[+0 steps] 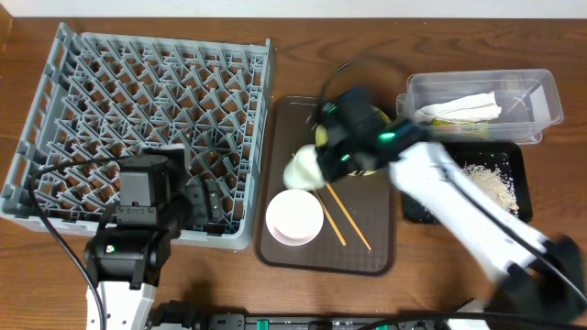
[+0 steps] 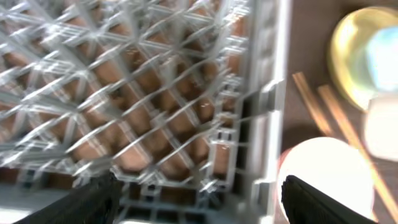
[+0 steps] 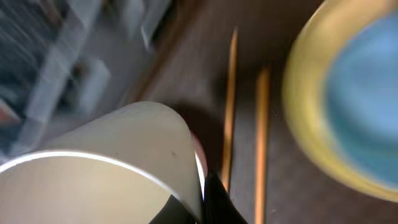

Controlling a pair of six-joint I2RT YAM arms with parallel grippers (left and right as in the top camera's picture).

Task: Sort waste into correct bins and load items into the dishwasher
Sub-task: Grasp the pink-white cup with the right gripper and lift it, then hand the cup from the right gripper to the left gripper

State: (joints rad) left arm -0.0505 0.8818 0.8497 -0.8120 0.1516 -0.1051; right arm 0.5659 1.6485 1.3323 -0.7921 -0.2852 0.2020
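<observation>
The small white cup (image 3: 106,168) was gripped, seemingly at its rim, by the closed right gripper (image 1: 319,163). The left gripper (image 2: 199,198) was held wide apart, empty, over the dish rack (image 2: 143,93).

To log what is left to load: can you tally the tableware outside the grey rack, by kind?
Bowls: 2 (white bowl, light blue bowl)
Plates: 1 (yellow plate)
Cups: 1 (small white cup)
Chopsticks: 2
Total: 6
</observation>
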